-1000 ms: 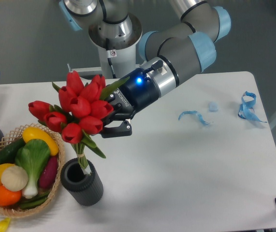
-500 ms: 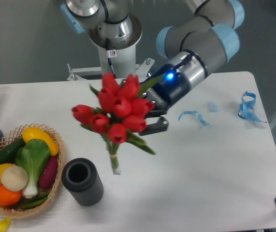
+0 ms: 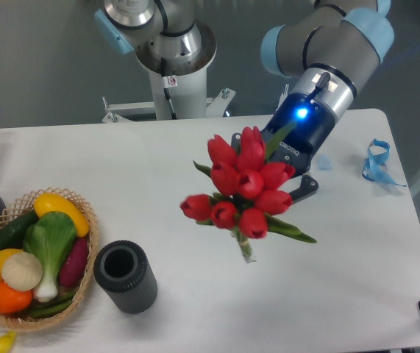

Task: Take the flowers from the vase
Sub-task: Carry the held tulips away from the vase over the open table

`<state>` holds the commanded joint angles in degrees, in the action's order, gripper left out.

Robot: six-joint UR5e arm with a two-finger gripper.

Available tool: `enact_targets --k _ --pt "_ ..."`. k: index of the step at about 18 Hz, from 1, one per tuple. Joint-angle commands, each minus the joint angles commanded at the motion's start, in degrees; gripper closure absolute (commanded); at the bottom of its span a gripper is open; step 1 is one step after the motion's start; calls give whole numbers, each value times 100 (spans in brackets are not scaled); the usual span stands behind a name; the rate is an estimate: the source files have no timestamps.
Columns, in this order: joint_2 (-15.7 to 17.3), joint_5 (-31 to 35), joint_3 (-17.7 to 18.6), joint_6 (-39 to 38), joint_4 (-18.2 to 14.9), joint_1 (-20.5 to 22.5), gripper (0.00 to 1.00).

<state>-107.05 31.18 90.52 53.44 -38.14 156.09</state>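
Gripper: the gripper (image 3: 287, 184), right of centre, was closed on the bunch; one dark finger (image 3: 305, 189) showed past the blooms.
Flowers: the red tulips (image 3: 243, 191) hung in mid-frame above the table (image 3: 195, 154), stems pointing down, well apart from the vase.
Vase: the dark ribbed vase (image 3: 125, 277) stood upright at lower left, mouth open, just beside the wicker basket (image 3: 84, 283) of vegetables.
Elsewhere: blue ribbon (image 3: 375, 162) lay at the right edge.

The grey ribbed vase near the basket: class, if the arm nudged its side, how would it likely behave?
The vase could well tip, being taller than it is wide. Now empty, with the flowers lifted out, it is likely light. If toppled, its round body could roll, though the ribs may slow that.
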Motion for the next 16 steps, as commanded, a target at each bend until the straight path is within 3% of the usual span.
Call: enact_targets --k 3,7,11,13,16 --pt "228 729 193 9 0 -18 75" --pt "457 1951 597 685 -9 -131 75" --pt "834 3041 1054 694 -26 -158 75" --pt "967 3332 1239 694 -114 -158 75" --pt "906 3535 1345 694 -359 -123 75"
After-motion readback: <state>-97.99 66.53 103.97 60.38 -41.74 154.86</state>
